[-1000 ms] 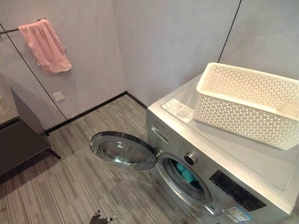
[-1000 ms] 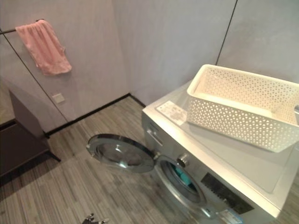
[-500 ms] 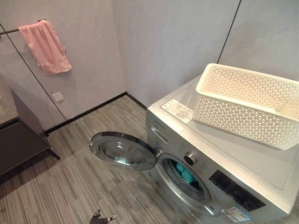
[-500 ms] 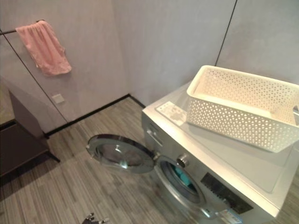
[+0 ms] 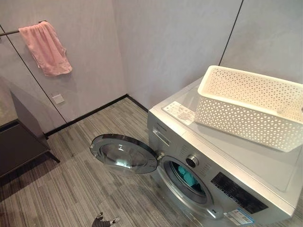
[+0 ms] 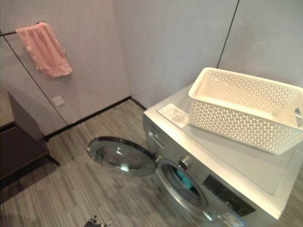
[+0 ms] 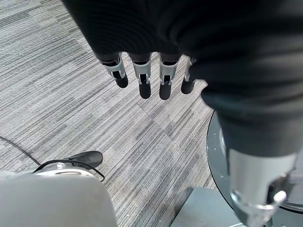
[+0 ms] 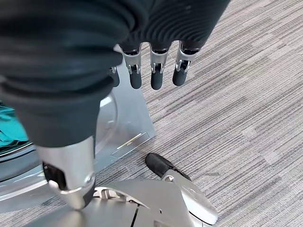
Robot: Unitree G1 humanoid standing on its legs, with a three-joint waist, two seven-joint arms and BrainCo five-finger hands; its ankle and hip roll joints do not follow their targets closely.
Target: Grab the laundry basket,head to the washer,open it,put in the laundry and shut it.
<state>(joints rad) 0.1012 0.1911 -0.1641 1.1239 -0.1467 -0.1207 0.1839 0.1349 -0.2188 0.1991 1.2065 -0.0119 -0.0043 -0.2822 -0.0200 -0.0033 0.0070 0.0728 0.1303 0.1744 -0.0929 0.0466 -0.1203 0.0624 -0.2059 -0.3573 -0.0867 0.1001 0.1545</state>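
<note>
A silver front-loading washing machine (image 5: 222, 161) stands against a grey panelled wall (image 5: 170, 42) on a grey striped wood-look floor (image 5: 57, 189). Its round glass-and-chrome door (image 5: 124, 153) is swung wide open, standing upright out from the machine's front. Through the round opening, teal laundry (image 5: 189, 178) shows inside the drum. A chrome dial and a dark control strip run along the machine's front panel.

On the machine's flat top sits a white plastic laundry basket (image 5: 248, 105), rectangular, with perforated lattice walls; its inside looks empty. It rests toward the back of the top, near the wall, with one corner close to the top's front edge.

A pink towel (image 5: 45, 47) hangs from a rail high on the wall, well apart from the machine, and a dark low cabinet (image 5: 21, 137) stands below it.

The left hand (image 7: 156, 71) hangs over the floor just beside the open door, fingers (image 7: 144, 80) straight and side by side, holding nothing. The right hand (image 8: 151, 61) hangs over the floor at the machine's lower front, fingers (image 8: 156, 71) likewise straight and empty. Both hands are well apart from the basket, which sits up on the machine's top.
</note>
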